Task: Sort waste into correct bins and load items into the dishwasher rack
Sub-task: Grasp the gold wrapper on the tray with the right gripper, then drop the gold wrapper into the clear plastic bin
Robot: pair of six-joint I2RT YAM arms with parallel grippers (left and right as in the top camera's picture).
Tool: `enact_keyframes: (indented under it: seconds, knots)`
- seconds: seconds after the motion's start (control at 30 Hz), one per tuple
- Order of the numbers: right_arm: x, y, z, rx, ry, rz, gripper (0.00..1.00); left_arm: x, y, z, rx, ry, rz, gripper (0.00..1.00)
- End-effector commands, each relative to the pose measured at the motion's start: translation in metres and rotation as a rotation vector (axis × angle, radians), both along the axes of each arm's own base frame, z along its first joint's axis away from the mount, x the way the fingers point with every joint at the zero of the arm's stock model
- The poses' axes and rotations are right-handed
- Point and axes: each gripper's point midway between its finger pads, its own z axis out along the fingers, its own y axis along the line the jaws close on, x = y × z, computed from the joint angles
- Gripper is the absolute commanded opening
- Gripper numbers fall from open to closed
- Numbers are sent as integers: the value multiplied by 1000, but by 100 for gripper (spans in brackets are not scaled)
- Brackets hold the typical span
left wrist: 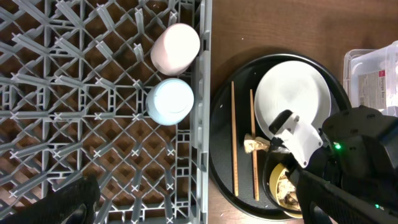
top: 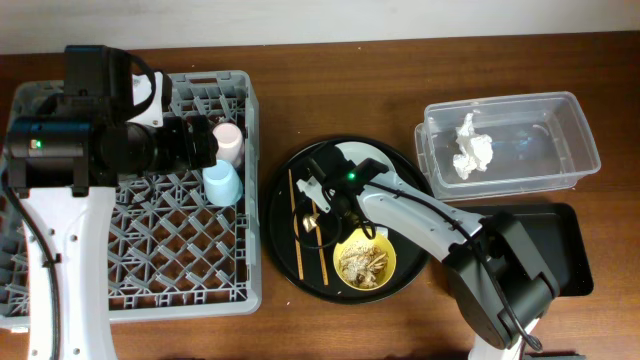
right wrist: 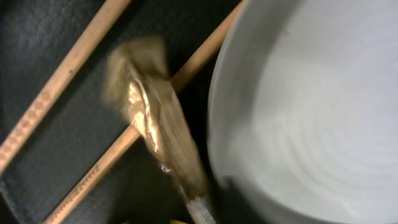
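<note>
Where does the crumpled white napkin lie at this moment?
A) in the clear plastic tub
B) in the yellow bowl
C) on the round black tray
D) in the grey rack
A: the overhead view shows the napkin lying inside the clear tub, near its left end.

Legible text: none recorded.

Item 1: white label on the clear tub, seen in the left wrist view. Red and dark print is carried, too small to be read.

Item 2: row of small dark marks printed along one wooden chopstick, seen in the right wrist view. The marks are blurred and cannot be made out as characters or numbers.
</note>
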Motion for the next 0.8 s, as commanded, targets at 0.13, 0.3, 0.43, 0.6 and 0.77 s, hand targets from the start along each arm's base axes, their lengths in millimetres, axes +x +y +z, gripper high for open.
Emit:
enact_keyframes:
  seconds: [0.13,0.3,0.43,0.6,0.77]
  knots:
    - [0,-2,0,-19,-4,5,4,0,0,-1,-7,5,1,99]
    - [11,7,33,1,-22,5,4,0,0,-1,-7,5,1,99]
    - [23,17,90,47,-67,3,4,0,0,-1,-7,5,1,99]
    - [62,-6,153,106,-160,-96,4,0,0,-1,-7,5,1,99]
    - [111,-97,161,108,-184,-383,4,0,0,-1,-7,5,1,99]
